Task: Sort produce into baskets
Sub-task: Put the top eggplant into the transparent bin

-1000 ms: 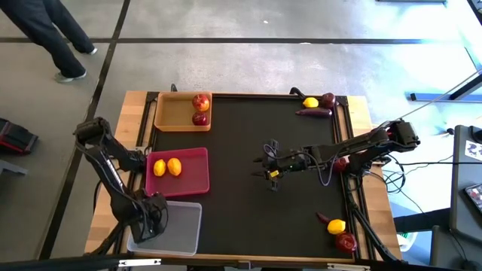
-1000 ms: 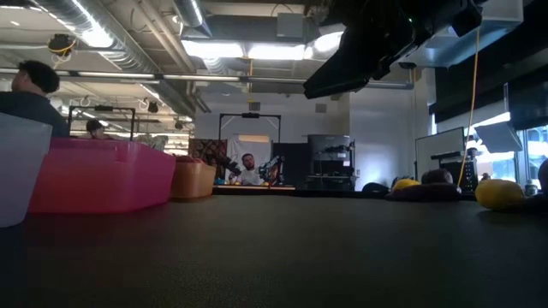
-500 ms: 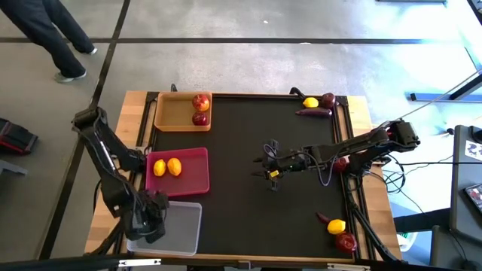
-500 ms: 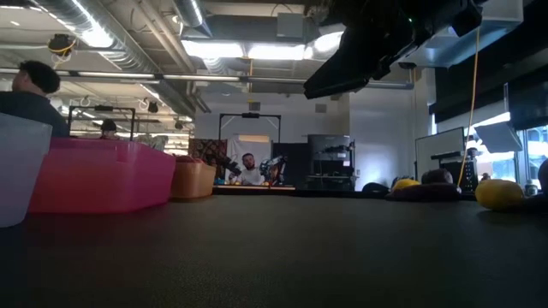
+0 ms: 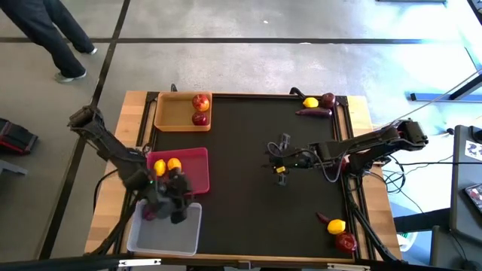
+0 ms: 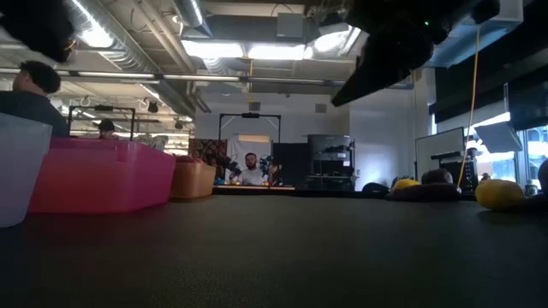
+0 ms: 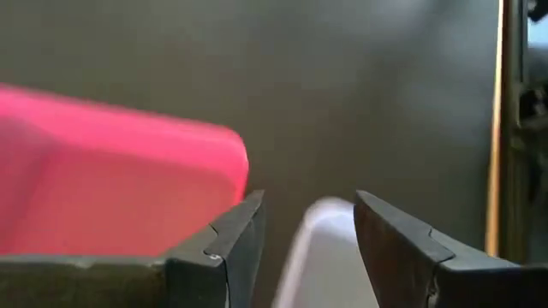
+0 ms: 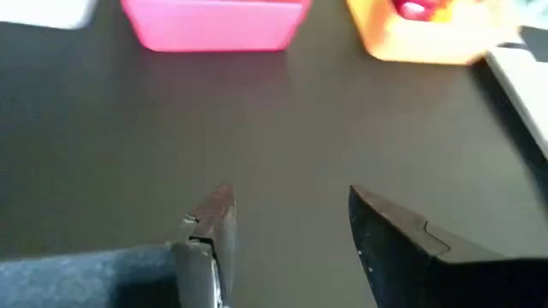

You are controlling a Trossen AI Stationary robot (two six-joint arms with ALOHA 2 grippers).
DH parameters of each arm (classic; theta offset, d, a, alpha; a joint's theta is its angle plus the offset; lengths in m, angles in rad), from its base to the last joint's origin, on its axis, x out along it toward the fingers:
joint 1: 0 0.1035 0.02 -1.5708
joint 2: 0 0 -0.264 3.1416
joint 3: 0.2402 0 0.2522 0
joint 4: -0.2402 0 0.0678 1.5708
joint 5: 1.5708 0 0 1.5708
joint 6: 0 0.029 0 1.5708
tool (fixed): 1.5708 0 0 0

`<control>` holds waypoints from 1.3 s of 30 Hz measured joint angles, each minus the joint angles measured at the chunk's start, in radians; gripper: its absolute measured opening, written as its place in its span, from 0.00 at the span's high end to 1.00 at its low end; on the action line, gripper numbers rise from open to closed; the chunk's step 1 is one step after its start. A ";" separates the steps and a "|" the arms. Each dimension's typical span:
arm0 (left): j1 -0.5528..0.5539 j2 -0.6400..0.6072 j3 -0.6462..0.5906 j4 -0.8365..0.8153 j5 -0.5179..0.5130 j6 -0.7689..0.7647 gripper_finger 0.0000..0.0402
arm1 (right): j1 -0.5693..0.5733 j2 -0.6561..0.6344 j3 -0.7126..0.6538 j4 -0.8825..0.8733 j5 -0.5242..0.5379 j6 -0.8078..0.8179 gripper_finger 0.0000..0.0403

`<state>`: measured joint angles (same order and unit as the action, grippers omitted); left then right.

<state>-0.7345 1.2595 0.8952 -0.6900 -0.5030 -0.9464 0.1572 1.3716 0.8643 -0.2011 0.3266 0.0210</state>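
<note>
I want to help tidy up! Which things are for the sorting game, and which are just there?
For the sorting: tan tray with two apples; pink tray with two lemons; clear tray; unsorted fruit at the far corner and near corner.

Just there: cables, person standing nearby.

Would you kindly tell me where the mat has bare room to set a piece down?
The widest bare stretch lies between the pink tray and the right pincer, running to the front edge. The mat behind it, right of the wooden tray, is bare too. Both right corners are crowded with produce.
</note>
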 joint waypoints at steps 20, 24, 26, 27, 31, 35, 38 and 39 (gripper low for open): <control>0.381 0.000 -0.172 0.516 0.175 0.559 0.67 | -0.424 -0.104 -0.032 -0.325 0.022 -0.106 0.56; 0.405 0.000 -0.218 0.590 0.194 0.577 0.67 | -0.513 -0.104 -0.045 -0.327 0.034 -0.169 0.56; 0.416 0.000 -0.234 0.604 0.196 0.581 0.67 | -0.553 -0.104 -0.049 -0.326 0.056 -0.192 0.56; 0.423 0.000 -0.237 0.604 0.198 0.582 0.67 | -0.571 -0.104 -0.049 -0.324 0.073 -0.205 0.56; 0.448 0.000 -0.245 0.605 0.198 0.616 0.67 | -0.653 -0.091 -0.049 -0.322 0.070 -0.243 0.56; 0.483 0.000 -0.245 0.612 0.198 0.672 0.67 | -0.731 -0.050 -0.048 -0.316 0.021 -0.309 0.56; 0.513 0.000 -0.245 0.627 0.198 0.712 0.67 | -0.792 0.004 -0.029 -0.316 0.013 -0.361 0.56; 0.524 0.000 -0.245 0.628 0.198 0.722 0.67 | -0.810 0.025 -0.019 -0.319 0.012 -0.378 0.56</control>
<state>-0.2110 1.2594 0.6506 -0.0616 -0.3050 -0.2247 -0.6531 1.3970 0.8455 -0.5202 0.3388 -0.3569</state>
